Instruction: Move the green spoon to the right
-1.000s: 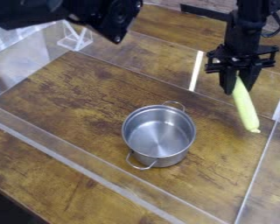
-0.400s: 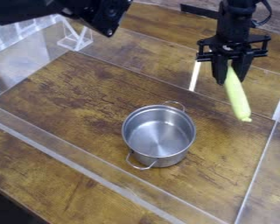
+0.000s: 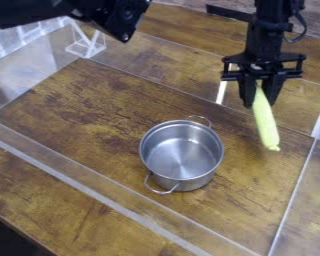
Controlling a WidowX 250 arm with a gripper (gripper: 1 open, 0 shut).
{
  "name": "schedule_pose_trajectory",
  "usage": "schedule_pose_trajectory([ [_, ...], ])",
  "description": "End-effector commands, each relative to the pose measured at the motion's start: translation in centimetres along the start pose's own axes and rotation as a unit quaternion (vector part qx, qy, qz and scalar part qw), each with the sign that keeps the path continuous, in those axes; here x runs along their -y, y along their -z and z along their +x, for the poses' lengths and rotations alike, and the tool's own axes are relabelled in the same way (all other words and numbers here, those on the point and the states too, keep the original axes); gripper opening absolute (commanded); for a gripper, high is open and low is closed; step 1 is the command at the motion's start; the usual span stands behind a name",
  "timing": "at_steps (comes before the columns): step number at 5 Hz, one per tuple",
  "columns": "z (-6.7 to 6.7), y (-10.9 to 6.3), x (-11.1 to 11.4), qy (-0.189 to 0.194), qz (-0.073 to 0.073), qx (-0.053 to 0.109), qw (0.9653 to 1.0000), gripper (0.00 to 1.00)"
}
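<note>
Your gripper (image 3: 260, 82) pinches the green spoon (image 3: 266, 121), handle slanting down near the desk's (image 3: 89, 120) right edge; its bowl is hidden among your fingers.

steel pot (image 3: 182, 155): upright, two side handles | wooden tabletop (image 3: 76, 115): under pot | white strip (image 3: 223, 82): on tabletop

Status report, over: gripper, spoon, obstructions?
Black gripper shut on green-handled spoon, handle slanting down. Spoon right of round steel pot in view. Pot apart from spoon. Whether spoon touches table, cannot tell. Over.
</note>
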State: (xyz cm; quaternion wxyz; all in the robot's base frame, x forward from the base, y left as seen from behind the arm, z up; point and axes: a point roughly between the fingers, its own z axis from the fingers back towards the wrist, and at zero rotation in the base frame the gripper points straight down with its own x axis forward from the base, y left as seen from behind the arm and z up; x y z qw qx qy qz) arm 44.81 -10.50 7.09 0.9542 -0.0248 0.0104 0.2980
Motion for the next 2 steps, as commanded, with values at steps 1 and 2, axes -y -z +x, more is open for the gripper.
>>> schedule_pose_trajectory([
  [1, -0.54, -4.04, 0.82, 0.004, -0.035, 0.019, 0.9992, 0.00],
  [2, -0.46, -4.72, 0.77, -0.006, -0.039, 0.015, 0.9991, 0.00],
])
